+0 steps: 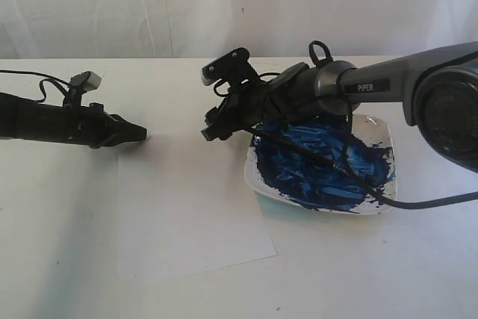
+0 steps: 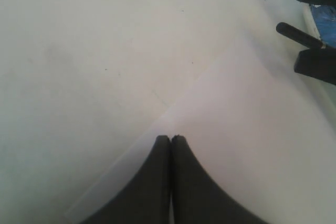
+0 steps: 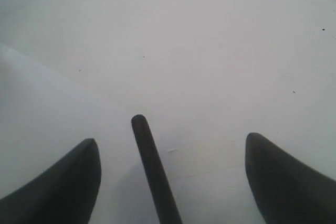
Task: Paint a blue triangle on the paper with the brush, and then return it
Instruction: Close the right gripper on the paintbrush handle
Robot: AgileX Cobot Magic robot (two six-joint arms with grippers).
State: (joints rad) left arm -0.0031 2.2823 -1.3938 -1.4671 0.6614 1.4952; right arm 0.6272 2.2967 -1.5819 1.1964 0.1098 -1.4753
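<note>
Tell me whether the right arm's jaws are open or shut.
Open: the right wrist view shows the jaws spread wide, the brush between them.

The right arm hid the ten o'clock corner of the dish and the tip of the brush. It ran off the exterior picture at three o'clock, the left arm at nine.

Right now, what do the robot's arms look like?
The left arm is black and tube-shaped, with a thin black cable and a small grey camera box. The right arm is silver-grey and black, marked "PiPER", with looping black cables. The left end effector and right end effector each have two smooth black fingers tapering to rounded tips.
</note>
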